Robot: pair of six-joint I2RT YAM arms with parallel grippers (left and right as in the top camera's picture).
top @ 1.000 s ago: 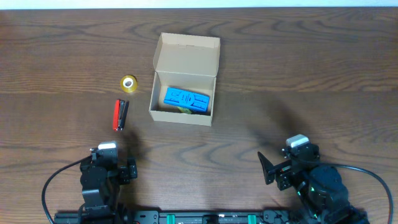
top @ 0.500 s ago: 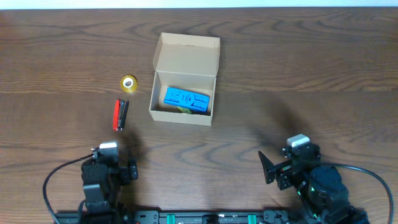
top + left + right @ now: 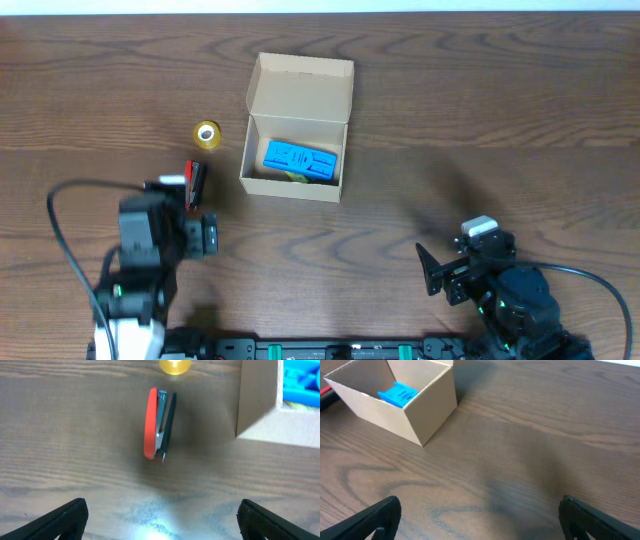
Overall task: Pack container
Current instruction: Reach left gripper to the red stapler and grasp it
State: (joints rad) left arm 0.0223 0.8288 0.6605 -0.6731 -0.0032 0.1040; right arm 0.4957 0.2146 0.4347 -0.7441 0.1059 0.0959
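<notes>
Overhead, we see the cardboard box (image 3: 299,100) sitting a little left of centre on the far half of the wooden bench (image 3: 500,120), its flap lid folded back on the far side and its top open. A blue object (image 3: 299,160) lies inside, toward the near wall. To the left of the box, apart from it, a red and black stapler (image 3: 193,182) lies on its side, and a small yellow tape roll (image 3: 207,134) sits just beyond it. The left arm reaches over the bench right by the stapler's near end. In the left wrist view, the left fingers (image 3: 65,517) are spread wide with nothing between them, and the stapler lies ahead of them, untouched. The right arm rests at the near edge, well apart from the box; in its wrist view the right fingers (image 3: 375,517) are likewise wide apart and grip nothing.
</notes>
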